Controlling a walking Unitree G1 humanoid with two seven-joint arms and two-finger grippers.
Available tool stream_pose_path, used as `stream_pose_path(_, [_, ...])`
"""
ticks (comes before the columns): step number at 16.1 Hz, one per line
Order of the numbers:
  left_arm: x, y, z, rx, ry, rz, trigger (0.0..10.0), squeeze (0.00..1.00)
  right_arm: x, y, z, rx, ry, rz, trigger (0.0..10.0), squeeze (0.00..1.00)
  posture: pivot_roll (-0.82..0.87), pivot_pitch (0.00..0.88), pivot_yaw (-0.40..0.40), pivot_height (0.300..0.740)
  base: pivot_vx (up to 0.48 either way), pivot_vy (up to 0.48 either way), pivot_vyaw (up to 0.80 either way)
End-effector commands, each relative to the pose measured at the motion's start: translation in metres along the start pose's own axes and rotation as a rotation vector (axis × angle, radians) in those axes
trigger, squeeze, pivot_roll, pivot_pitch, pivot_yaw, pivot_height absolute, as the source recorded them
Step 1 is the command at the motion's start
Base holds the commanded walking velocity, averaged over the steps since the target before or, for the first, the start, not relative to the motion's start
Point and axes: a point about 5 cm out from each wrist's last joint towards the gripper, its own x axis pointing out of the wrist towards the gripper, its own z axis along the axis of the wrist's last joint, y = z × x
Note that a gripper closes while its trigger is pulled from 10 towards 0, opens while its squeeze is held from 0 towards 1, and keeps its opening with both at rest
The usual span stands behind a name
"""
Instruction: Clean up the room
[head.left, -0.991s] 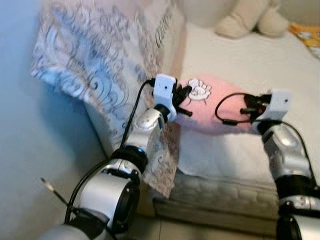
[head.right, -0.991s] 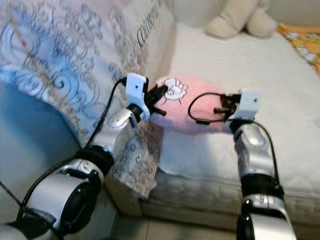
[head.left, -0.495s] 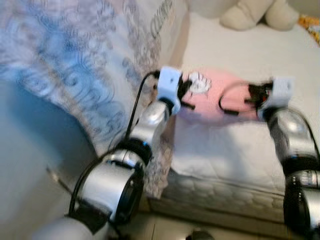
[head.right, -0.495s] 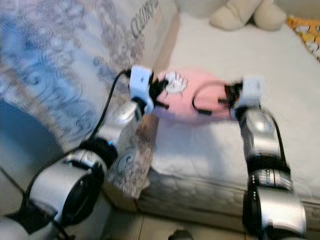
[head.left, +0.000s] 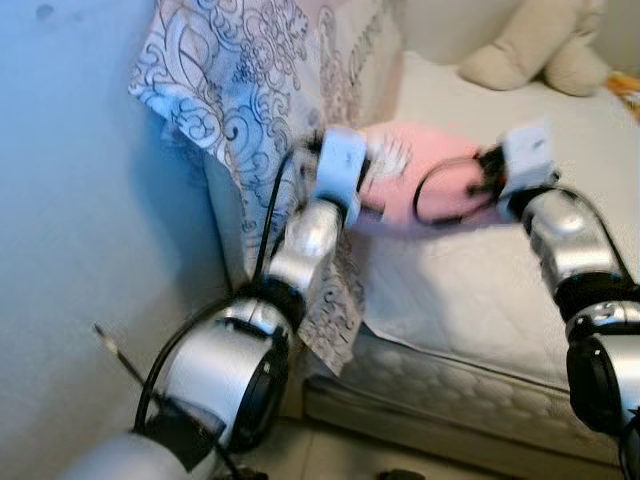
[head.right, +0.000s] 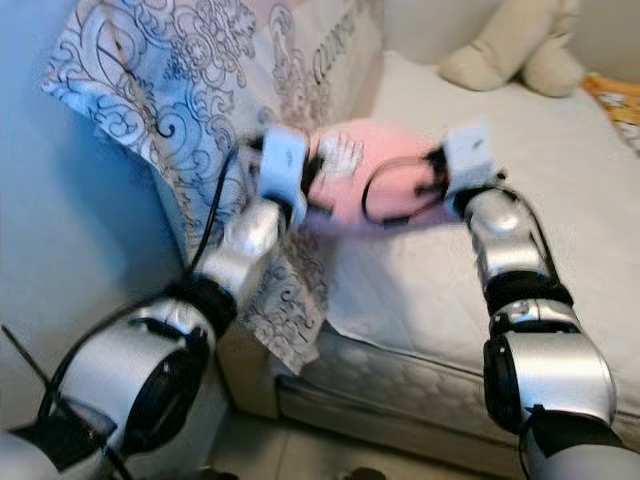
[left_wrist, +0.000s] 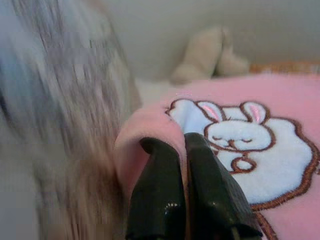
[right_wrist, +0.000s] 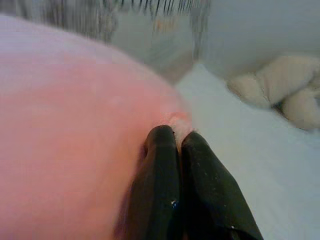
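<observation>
A pink pillow with a white rabbit patch hangs just above the near end of the white mattress, held between my two arms. My left gripper is shut on the pillow's left edge, pinching a fold beside the rabbit. At the opposite edge my right gripper is shut on pink fabric too. In the eye views both wrists flank the pillow at the same height.
A patterned grey-white blanket drapes over the bed's left corner beside a pale blue wall. A beige plush toy lies at the far end of the mattress. An orange printed cloth shows at the right edge.
The camera has shifted, so the bed sits further right in the picture. Both grippers still hold the pink pillow, which has moved a little toward the blanket.
</observation>
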Motion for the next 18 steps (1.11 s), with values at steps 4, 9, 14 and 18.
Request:
stream_pose_path(4, [-0.023, -0.05, -0.048, 0.01, 0.161, -0.098, 10.0, 0.0, -0.015, 0.01, -0.05, 0.071, 0.175, -0.01, 10.0, 0.0, -0.13, 0.133, -0.035, 0.74, 0.0, 0.0, 0.0])
stream_pose_path(9, [-0.03, -0.066, -0.056, 0.037, 0.197, -0.158, 10.0, 0.0, -0.032, 0.009, -0.082, 0.271, 0.259, -0.087, 10.0, 0.0, -0.13, 0.151, -0.029, 0.74, 0.0, 0.0, 0.0])
stream_pose_path(14, [-0.03, -0.056, -0.059, 0.081, 0.204, -0.153, 10.0, 0.0, -0.046, 0.035, -0.114, 0.542, 0.332, -0.137, 10.0, 0.0, -0.14, 0.155, -0.014, 0.74, 0.0, 0.0, 0.0])
stream_pose_path(18, [-0.031, -0.06, -0.059, 0.068, 0.198, -0.179, 10.0, 0.0, -0.061, 0.044, -0.136, 0.55, 0.42, -0.173, 10.0, 0.0, -0.14, 0.148, -0.011, 0.74, 0.0, 0.0, 0.0])
